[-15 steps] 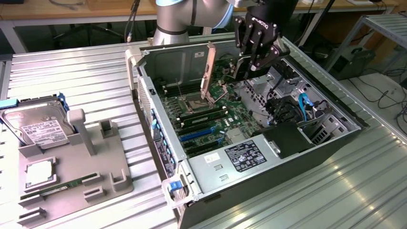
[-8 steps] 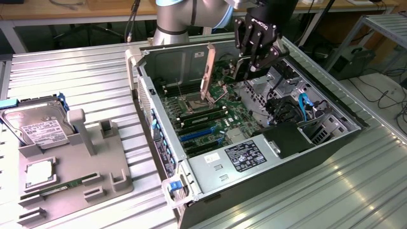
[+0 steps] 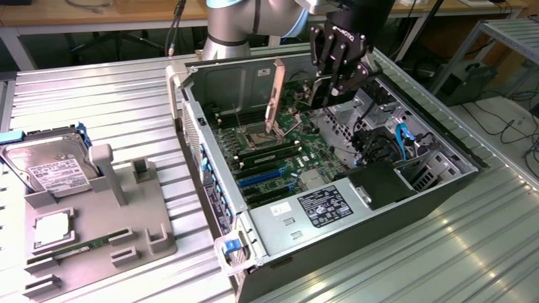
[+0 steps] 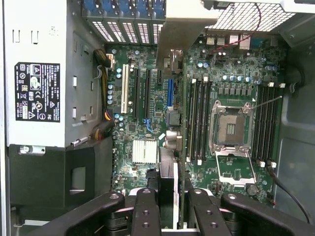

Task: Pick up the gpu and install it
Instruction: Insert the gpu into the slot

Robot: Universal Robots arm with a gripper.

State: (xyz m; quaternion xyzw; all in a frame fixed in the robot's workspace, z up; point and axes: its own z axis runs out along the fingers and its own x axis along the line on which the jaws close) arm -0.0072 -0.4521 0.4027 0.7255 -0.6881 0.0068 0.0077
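My gripper (image 3: 334, 81) hangs over the open computer case (image 3: 195, 136), shut on the gpu (image 3: 274, 95). The card stands on edge above the motherboard (image 3: 286, 148), its pale metal bracket toward the case's rear wall. In the wrist view the gpu (image 4: 170, 64) runs edge-on between the two black fingers (image 4: 146, 211). Its bracket (image 4: 183, 27) lies at the far end, and the gripper (image 4: 170, 209) clamps the near end. Under the card lie the expansion slots, a blue one (image 4: 169, 93) and a black one (image 4: 146, 93). The card is above them, not seated.
A power supply (image 3: 327, 205) with a black label fills the case's near corner. Blue cables (image 3: 402, 142) and drive bays sit on the exterior view's right. A grey holder (image 3: 101, 218) on the left carries a hard drive (image 3: 55, 170), a RAM stick (image 3: 72, 249) and a chip (image 3: 52, 230).
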